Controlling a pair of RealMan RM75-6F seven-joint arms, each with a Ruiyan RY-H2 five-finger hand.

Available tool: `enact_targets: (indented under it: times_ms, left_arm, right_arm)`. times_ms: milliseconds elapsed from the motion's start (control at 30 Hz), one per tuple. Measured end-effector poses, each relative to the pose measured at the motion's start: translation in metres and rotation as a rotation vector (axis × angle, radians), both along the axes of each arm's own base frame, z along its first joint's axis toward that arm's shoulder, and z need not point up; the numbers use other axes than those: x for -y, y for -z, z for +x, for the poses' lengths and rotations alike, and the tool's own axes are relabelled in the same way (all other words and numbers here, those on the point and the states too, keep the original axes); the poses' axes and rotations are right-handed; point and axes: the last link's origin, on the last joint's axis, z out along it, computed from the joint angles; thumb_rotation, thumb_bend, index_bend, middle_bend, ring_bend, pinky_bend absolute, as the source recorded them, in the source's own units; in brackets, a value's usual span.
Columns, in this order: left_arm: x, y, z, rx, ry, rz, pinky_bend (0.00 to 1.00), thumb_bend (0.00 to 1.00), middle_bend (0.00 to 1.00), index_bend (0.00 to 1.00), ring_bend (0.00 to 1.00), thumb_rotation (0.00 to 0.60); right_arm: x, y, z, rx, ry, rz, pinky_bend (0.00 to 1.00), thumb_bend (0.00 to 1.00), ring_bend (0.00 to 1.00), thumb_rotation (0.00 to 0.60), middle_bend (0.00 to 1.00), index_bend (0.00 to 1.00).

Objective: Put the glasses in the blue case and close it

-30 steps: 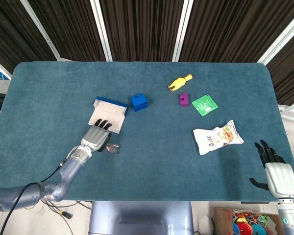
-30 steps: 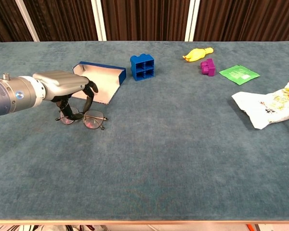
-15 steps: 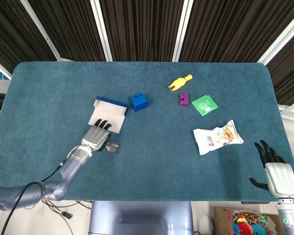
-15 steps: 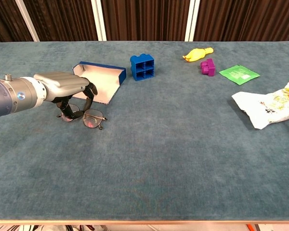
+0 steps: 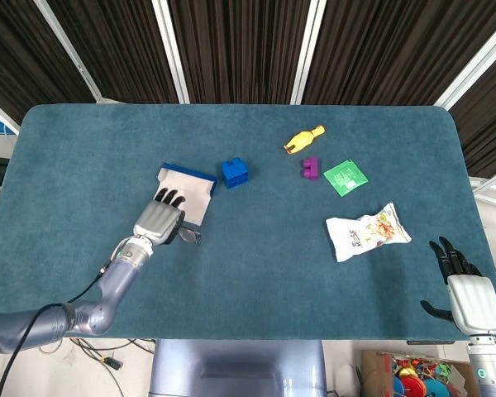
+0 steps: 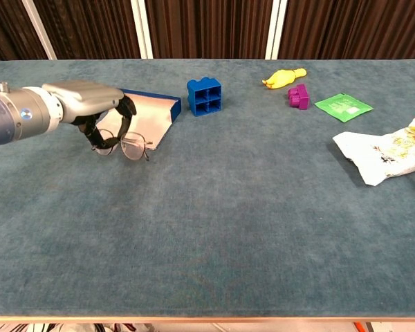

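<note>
We judge ourselves at the carrying step; our left hand (image 6: 90, 104) pinches the thin wire-framed glasses (image 6: 124, 146), lifted clear of the teal felt desk (image 6: 228, 207) and hanging just beside the open blue case with its pale lining (image 6: 152, 119); next we must bring them over the lining, release, then fold the lid; the chest view shows the lenses dangling, which the head view mostly hides; only the head view shows our right hand (image 5: 467, 294), fingers spread, empty.

Glasses (image 6: 124, 146) just before case (image 6: 154, 116)
</note>
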Motion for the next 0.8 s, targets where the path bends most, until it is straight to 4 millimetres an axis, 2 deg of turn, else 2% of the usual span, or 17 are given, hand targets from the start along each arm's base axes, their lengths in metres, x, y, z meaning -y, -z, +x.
enact_targets:
  times_ms: [200, 467, 800]
  left_arm:
    - [-0.011, -0.010, 0.012, -0.011, 0.015, 0.050, 0.00, 0.45, 0.14, 0.57, 0.01, 0.600]
    - [-0.038, -0.017, 0.021, -0.041, -0.011, 0.136, 0.00, 0.45, 0.14, 0.57, 0.01, 0.600]
    - [-0.068, -0.009, 0.027, -0.081, -0.046, 0.185, 0.00, 0.45, 0.13, 0.57, 0.00, 0.600]
  right_arm:
    - [0.000, 0.000, 0.000, 0.002, 0.004, -0.001, 0.32, 0.08, 0.15, 0.600, 0.00, 0.02]
    - [0.000, 0.000, -0.001, 0.009, 0.009, -0.001, 0.32, 0.08, 0.15, 0.600, 0.00, 0.02]
    - [0.000, -0.001, -0.001, 0.015, 0.014, -0.001, 0.32, 0.08, 0.15, 0.600, 0.00, 0.02]
